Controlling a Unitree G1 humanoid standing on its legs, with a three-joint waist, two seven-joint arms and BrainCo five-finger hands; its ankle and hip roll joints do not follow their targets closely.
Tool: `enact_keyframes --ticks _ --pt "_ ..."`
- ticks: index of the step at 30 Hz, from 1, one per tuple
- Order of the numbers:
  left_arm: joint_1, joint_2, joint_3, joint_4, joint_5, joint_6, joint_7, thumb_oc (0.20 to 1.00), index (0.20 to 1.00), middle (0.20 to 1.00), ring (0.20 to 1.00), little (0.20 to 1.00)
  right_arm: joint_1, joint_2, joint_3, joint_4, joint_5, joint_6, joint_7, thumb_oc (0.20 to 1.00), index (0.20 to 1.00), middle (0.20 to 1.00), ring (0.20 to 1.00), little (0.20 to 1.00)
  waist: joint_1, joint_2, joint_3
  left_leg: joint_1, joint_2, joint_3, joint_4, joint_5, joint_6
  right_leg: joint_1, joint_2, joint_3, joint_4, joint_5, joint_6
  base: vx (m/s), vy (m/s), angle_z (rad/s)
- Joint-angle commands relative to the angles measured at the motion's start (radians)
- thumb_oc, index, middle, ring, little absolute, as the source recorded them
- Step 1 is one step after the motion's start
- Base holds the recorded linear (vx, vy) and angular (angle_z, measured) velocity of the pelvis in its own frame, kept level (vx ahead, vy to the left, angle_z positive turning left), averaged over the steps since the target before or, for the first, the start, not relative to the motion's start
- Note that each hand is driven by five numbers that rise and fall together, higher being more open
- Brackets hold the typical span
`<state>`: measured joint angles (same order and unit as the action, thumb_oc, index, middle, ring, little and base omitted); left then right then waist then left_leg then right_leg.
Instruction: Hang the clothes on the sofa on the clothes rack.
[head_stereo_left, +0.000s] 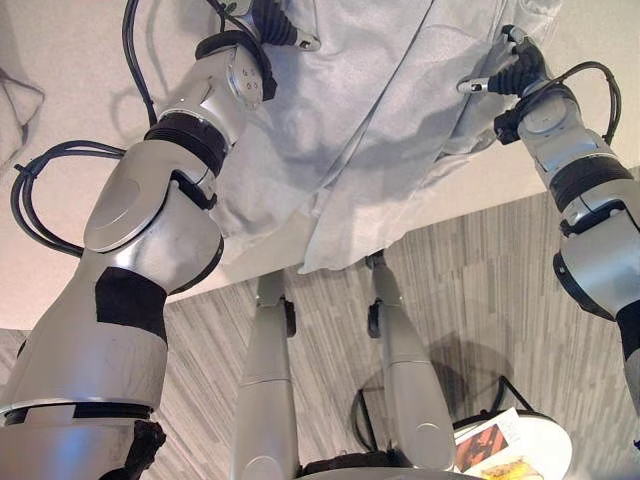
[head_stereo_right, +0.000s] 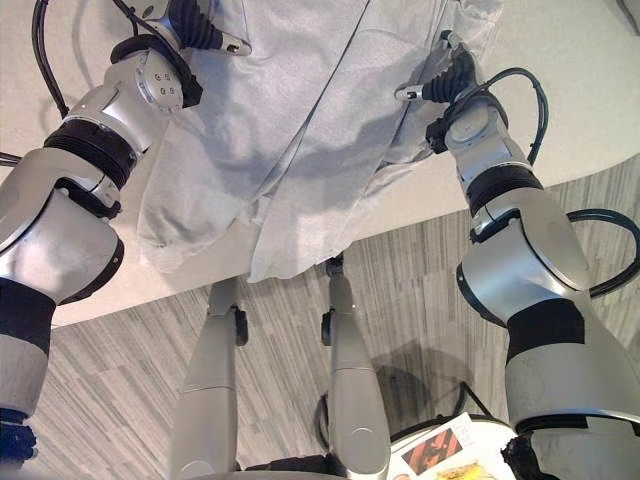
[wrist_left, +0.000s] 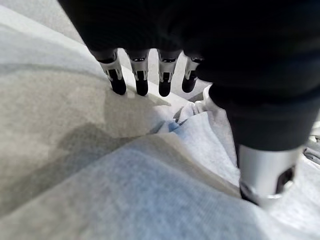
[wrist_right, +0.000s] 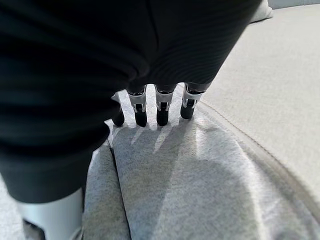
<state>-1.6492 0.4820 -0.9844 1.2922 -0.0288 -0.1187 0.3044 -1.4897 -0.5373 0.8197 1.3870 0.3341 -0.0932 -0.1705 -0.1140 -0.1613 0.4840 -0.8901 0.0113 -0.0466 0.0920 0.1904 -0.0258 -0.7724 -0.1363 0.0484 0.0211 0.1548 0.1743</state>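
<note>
resting on the beige sofa seat (head_stereo_left: 80, 60), the pale grey soft cotton garment (head_stereo_left: 350, 130) lies under both hands: left hand (wrist_left: 145, 75) and right hand (wrist_right: 160, 107) with fingers straight, unclenched; a shallow pinch could slip off the loose fabric

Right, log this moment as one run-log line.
stage: reaching for garment | left hand: open, fingers straight above grey garment | right hand: open, fingertips above garment | garment: spread on sofa, hem over front edge | hung: not yet
</note>
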Motion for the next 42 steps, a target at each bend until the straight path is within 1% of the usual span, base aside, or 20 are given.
enact_keyframes --ticks 1,4,7,13,17,18,20,21,22,23,24,30,33,36,37,38,39,40,41,42 --pt "-0.011 -0.058 0.02 0.047 -0.036 -0.013 -0.019 1.0 1.0 1.0 1.0 1.0 0.046 0.06 0.059 0.087 -0.019 0.024 0.021 1.0 1.0 1.0 1.0 1.0 -0.028 0.027 0.036 0.127 -0.035 -0.035 0.009 -0.136 -0.012 0.056 -0.011 0.062 -0.108 0.107 0.05 0.0 0.0 0.0" --pt "0.003 -0.077 0.014 0.024 -0.024 -0.015 -0.011 1.0 1.0 1.0 1.0 1.0 0.079 0.094 0.06 0.074 -0.033 0.025 0.015 1.0 1.0 1.0 1.0 1.0 -0.025 0.034 0.036 0.124 -0.038 -0.036 0.009 -0.139 -0.011 0.051 -0.015 0.06 -0.108 0.107 0.049 0.0 0.0 0.0" --pt "0.016 -0.084 0.016 -0.004 -0.029 -0.017 -0.004 1.0 1.0 1.0 1.0 1.0 0.108 0.102 0.059 0.059 -0.033 0.024 0.014 1.0 1.0 1.0 1.0 1.0 -0.023 0.04 0.036 0.118 -0.043 -0.037 0.013 -0.139 -0.009 0.05 -0.016 0.061 -0.108 0.106 0.049 0.0 0.0 0.0" --pt "0.085 -0.144 0.007 -0.108 0.0 -0.018 0.012 1.0 1.0 1.0 1.0 1.0 0.196 0.06 0.025 0.036 -0.015 0.024 0.015 1.0 1.0 1.0 1.0 1.0 -0.007 0.061 0.036 0.119 -0.051 -0.035 0.01 -0.143 -0.006 0.048 -0.023 0.058 -0.108 0.104 0.049 0.0 0.0 0.0" --pt "0.083 -0.16 -0.003 -0.092 0.025 -0.016 0.017 1.0 1.0 1.0 1.0 1.0 0.203 0.057 0.023 0.035 -0.017 0.022 0.017 1.0 1.0 1.0 1.0 1.0 -0.008 0.057 0.036 0.117 -0.049 -0.034 0.014 -0.144 -0.006 0.045 -0.023 0.058 -0.108 0.104 0.048 0.0 0.0 0.0" --pt "0.081 -0.161 0.001 -0.08 0.027 -0.014 0.021 0.815 0.815 0.815 0.815 0.815 0.203 0.061 0.028 0.035 -0.019 0.022 0.016 1.0 1.0 1.0 1.0 1.0 -0.011 0.053 0.036 0.113 -0.048 -0.034 0.016 -0.144 -0.007 0.043 -0.022 0.057 -0.108 0.105 0.048 0.0 0.0 0.0" --pt "0.076 -0.161 -0.002 -0.057 0.031 -0.011 0.024 0.558 0.558 0.558 0.558 0.558 0.203 0.067 0.035 0.032 -0.027 0.021 0.017 1.0 1.0 1.0 1.0 1.0 -0.015 0.049 0.036 0.109 -0.047 -0.035 0.018 -0.143 -0.008 0.037 -0.021 0.058 -0.108 0.106 0.046 0.0 0.0 0.0" --pt "0.079 -0.166 0.0 -0.041 0.033 -0.008 0.017 0.388 0.388 0.388 0.388 0.388 0.202 0.074 0.045 0.036 -0.039 0.023 0.019 1.0 1.0 1.0 1.0 1.0 -0.018 0.045 0.036 0.106 -0.047 -0.035 0.018 -0.142 -0.008 0.035 -0.019 0.059 -0.108 0.106 0.046 0.0 0.0 0.0" --pt "0.078 -0.166 -0.004 -0.03 0.038 -0.005 0.013 0.2 0.2 0.2 0.2 0.2 0.197 0.082 0.054 0.04 -0.049 0.025 0.02 0.799 0.799 0.799 0.799 0.799 -0.02 0.043 0.036 0.105 -0.046 -0.035 0.019 -0.142 -0.009 0.033 -0.019 0.059 -0.108 0.107 0.045 0.0 0.0 0.0" --pt "0.079 -0.168 -0.008 -0.02 0.044 -0.004 0.009 0.2 0.2 0.2 0.2 0.2 0.194 0.09 0.065 0.049 -0.069 0.03 0.022 0.297 0.297 0.297 0.297 0.297 -0.022 0.042 0.036 0.103 -0.045 -0.036 0.019 -0.142 -0.009 0.032 -0.019 0.058 -0.108 0.108 0.045 0.0 0.0 0.0" --pt "0.081 -0.181 -0.014 -0.001 0.055 0.003 -0.001 0.2 0.2 0.2 0.2 0.2 0.189 0.114 0.096 0.066 -0.132 0.041 0.018 0.2 0.2 0.2 0.2 0.2 -0.027 0.038 0.036 0.097 -0.043 -0.036 0.021 -0.142 -0.01 0.028 -0.018 0.058 -0.108 0.108 0.043 0.0 0.0 0.0" --pt "0.092 -0.183 -0.011 0.021 0.078 0.012 -0.004 0.2 0.2 0.2 0.2 0.2 0.203 0.149 0.115 0.066 -0.189 0.043 0.016 0.2 0.2 0.2 0.2 0.2 -0.035 0.028 0.036 0.097 -0.041 -0.035 0.02 -0.142 -0.01 0.027 -0.016 0.058 -0.108 0.111 0.042 0.0 0.0 0.0" --pt "0.098 -0.175 -0.004 0.029 0.089 0.011 0.002 0.2 0.2 0.2 0.2 0.2 0.219 0.136 0.098 0.042 -0.188 0.032 0.007 0.2 0.2 0.2 0.2 0.2 -0.04 0.024 0.036 0.102 -0.041 -0.034 0.017 -0.142 -0.01 0.029 -0.015 0.058 -0.108 0.111 0.044 0.0 0.0 0.0" --pt "0.105 -0.138 0.009 0.011 0.094 0.009 0.028 0.2 0.2 0.2 0.2 0.2 0.244 0.105 0.074 -0.037 -0.179 0.013 -0.011 0.2 0.2 0.2 0.2 0.2 -0.041 0.025 0.036 0.114 -0.042 -0.033 0.016 -0.143 -0.009 0.04 -0.015 0.056 -0.108 0.111 0.047 0.0 0.0 0.0" --pt "0.117 -0.103 0.03 -0.024 0.092 0.003 0.055 0.2 0.2 0.2 0.2 0.2 0.278 0.069 0.051 -0.159 -0.179 -0.015 -0.036 0.2 0.2 0.2 0.2 0.2 -0.04 0.026 0.036 0.126 -0.042 -0.031 0.014 -0.145 -0.007 0.049 -0.015 0.056 -0.108 0.111 0.049 0.0 0.0 0.0" --pt "0.119 -0.103 0.03 -0.025 0.092 0.004 0.055 0.2 0.2 0.2 0.2 0.2 0.28 0.068 0.051 -0.162 -0.18 -0.013 -0.037 0.2 0.2 0.2 0.2 0.2 -0.04 0.026 0.036 0.127 -0.041 -0.031 0.014 -0.145 -0.007 0.05 -0.015 0.057 -0.108 0.11 0.048 0.0 0.0 0.0" --pt "0.146 -0.06 0.067 -0.091 0.091 0.001 0.092 0.2 0.2 0.2 0.2 0.2 0.337 0.011 0.018 -0.349 -0.23 -0.042 -0.085 0.2 0.2 0.2 0.2 0.2 -0.034 0.033 0.036 0.146 -0.042 -0.029 0.01 -0.149 -0.006 0.068 -0.017 0.056 -0.108 0.107 0.05 0.0 0.0 0.0" --pt "0.147 -0.06 0.067 -0.093 0.091 0.002 0.093 0.2 0.2 0.2 0.2 0.2 0.341 0.009 0.017 -0.354 -0.231 -0.04 -0.086 0.2 0.2 0.2 0.2 0.2 -0.034 0.033 0.036 0.148 -0.042 -0.029 0.009 -0.149 -0.006 0.069 -0.017 0.055 -0.108 0.107 0.05 0.01 -0.041 -0.04" --pt "0.195 -0.003 0.13 -0.219 0.104 -0.001 0.151 0.2 0.2 0.2 0.2 0.2 0.438 -0.05 -0.056 -0.541 -0.303 -0.059 -0.132 0.2 0.2 0.2 0.2 0.2 -0.02 0.045 0.036 0.176 -0.04 -0.029 0.009 -0.161 -0.005 0.101 -0.015 0.052 -0.108 0.094 0.051 0.01 -0.03 -0.05" --pt "0.195 -0.003 0.13 -0.219 0.104 -0.001 0.151 0.2 0.2 0.2 0.2 0.2 0.438 -0.05 -0.056 -0.541 -0.303 -0.059 -0.132 0.2 0.2 0.2 0.2 0.2 -0.02 0.045 0.036 0.176 -0.04 -0.029 0.009 -0.161 -0.005 0.101 -0.015 0.052 -0.108 0.094 0.051 0.02 -0.077 -0.06"
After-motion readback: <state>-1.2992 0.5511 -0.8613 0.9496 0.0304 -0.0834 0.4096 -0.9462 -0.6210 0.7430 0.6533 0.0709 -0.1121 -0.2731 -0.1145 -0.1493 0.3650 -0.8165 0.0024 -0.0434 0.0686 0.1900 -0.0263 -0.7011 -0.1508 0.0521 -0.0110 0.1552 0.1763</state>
